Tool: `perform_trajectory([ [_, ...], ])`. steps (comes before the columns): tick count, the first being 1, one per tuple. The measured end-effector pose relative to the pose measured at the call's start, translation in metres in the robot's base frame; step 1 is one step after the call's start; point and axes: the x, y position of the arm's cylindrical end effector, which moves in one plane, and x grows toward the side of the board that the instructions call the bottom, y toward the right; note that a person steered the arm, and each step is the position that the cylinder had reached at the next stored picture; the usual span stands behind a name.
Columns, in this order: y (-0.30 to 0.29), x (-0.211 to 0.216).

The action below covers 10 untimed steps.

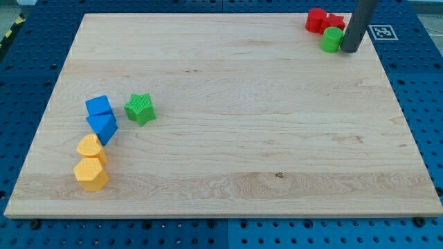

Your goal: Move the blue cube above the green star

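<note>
The blue cube (99, 106) sits at the view's left on the wooden board (228, 111). The green star (140, 108) lies just to its right, a small gap between them. A blue triangular block (103, 127) touches the cube from below. My tip (350, 50) is far away at the view's top right, right next to a green round block (331, 40). The rod rises out of the view's top.
Two yellow blocks (91, 148) (91, 174) sit side by side below the blue triangular block. Two red blocks (317, 19) (335, 22) lie at the board's top right edge by the green round block. A marker tag (381, 32) lies off the board.
</note>
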Motion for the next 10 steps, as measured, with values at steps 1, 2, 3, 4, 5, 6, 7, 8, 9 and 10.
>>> perform_trajectory([
  [1, -0.019, 0.036],
  [2, -0.109, 0.06],
  [3, -0.23, 0.071],
  [4, -0.342, 0.087],
  [5, -0.444, 0.101],
  [6, -0.5, 0.106],
  [7, -0.503, 0.135],
  [8, -0.494, 0.164],
  [9, -0.427, 0.148],
  [10, -0.326, 0.115],
])
